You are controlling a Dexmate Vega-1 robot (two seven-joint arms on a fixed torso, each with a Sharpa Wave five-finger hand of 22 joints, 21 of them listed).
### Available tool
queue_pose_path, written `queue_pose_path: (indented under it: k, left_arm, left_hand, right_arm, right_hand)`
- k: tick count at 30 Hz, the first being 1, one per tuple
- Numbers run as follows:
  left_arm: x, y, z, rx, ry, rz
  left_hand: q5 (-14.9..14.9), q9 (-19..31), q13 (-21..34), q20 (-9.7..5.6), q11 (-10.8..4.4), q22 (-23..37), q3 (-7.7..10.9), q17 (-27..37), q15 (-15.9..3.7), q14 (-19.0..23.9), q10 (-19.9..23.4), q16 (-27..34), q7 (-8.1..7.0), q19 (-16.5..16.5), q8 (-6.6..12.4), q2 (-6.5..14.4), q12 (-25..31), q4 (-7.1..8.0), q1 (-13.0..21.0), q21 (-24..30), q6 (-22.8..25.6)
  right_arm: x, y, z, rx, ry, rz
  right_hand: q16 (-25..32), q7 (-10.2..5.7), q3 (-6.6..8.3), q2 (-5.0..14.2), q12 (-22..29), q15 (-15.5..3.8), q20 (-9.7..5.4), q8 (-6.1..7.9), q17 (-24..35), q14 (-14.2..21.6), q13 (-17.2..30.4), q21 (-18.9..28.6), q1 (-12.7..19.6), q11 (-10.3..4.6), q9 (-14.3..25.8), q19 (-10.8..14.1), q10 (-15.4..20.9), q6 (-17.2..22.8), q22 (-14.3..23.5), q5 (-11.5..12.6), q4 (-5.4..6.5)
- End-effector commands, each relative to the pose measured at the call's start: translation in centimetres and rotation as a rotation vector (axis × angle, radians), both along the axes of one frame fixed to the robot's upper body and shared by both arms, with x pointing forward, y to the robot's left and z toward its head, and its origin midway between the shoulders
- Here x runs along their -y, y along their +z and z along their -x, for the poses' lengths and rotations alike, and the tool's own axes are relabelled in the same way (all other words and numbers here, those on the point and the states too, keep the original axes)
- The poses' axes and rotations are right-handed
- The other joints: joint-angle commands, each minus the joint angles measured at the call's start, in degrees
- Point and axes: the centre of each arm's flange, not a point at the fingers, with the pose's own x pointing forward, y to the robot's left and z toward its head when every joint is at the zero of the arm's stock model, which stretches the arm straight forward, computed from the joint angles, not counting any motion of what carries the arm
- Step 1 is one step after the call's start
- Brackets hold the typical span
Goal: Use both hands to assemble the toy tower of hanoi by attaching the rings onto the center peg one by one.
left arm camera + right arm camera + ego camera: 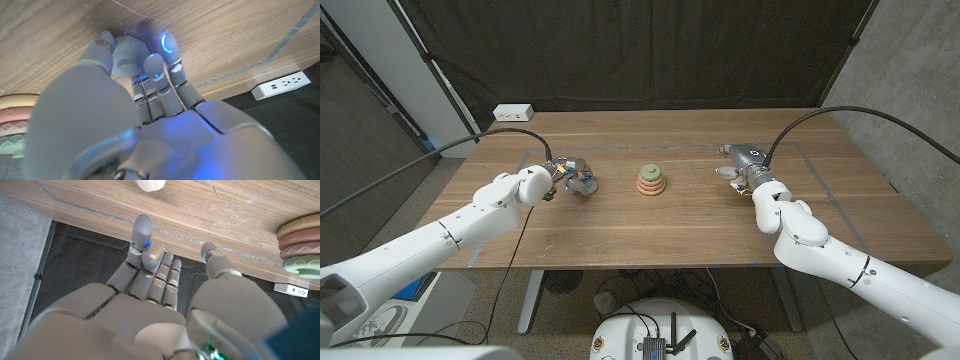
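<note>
The toy tower [651, 180] stands at mid-table with a green ring on top of a pink ring and a tan ring; its rings also show in the left wrist view [12, 125] and the right wrist view [300, 245]. My left hand [565, 178] is left of the tower, thumb and fingers closed around a grey-blue rounded piece [127, 52] that sits on the wood [586, 186]. My right hand [742, 165] is right of the tower with its fingers [142, 235] apart and nothing in them. A cream piece [728, 173] lies by its fingertips [151, 184].
A white power strip [514, 112] lies at the table's far left corner, also seen as the power strip [280, 86]. Thin tape lines [535, 160] mark the wood. A black curtain hangs behind the table [650, 235].
</note>
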Motion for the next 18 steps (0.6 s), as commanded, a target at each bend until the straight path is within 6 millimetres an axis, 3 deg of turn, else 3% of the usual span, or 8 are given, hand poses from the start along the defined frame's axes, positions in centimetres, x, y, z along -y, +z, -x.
queue_pose_path:
  k: [1, 18]
  left_arm:
    - [-0.4, 1.5, 0.9, 0.025, 0.01, 0.014]
    - [-0.3, 4.1, 3.0, 0.05, 0.007, -0.008]
  left_hand:
    - [0.35, 0.26, 3.23, -6.97, -5.17, 0.17, 0.44, 0.47, -1.1, -0.1, 5.93, -0.19, 0.03, 0.62, 0.2, 0.62, 0.13, 0.09, 0.08, 0.22, 0.33]
    - [0.49, 0.65, 4.43, -6.98, -5.22, 0.16, 0.87, 1.7, -1.13, 0.08, 6.2, -0.85, -0.13, 0.58, -0.01, 0.58, -0.54, 0.12, 0.39, 0.1, 0.73]
  right_arm:
    - [0.0, 0.1, 0.2, 0.001, -0.004, 0.0]
    - [-0.1, 0.2, 0.3, 0.005, 0.0, 0.003]
  right_hand:
    - [-0.17, -0.17, -0.26, 0.63, 0.12, -3.62, -5.46, 0.15, 0.04, -0.35, 0.09, 0.18, 0.04, -0.17, 0.11, -0.33, 0.79, 0.75, 0.09, 0.41, 0.1]
    - [-0.27, -0.23, -0.33, 0.77, 0.02, -3.61, -5.45, 0.09, 0.04, -0.36, 0.07, 0.24, -0.14, -0.34, -0.02, -0.22, 1.12, 0.98, 0.16, 0.53, 0.08]
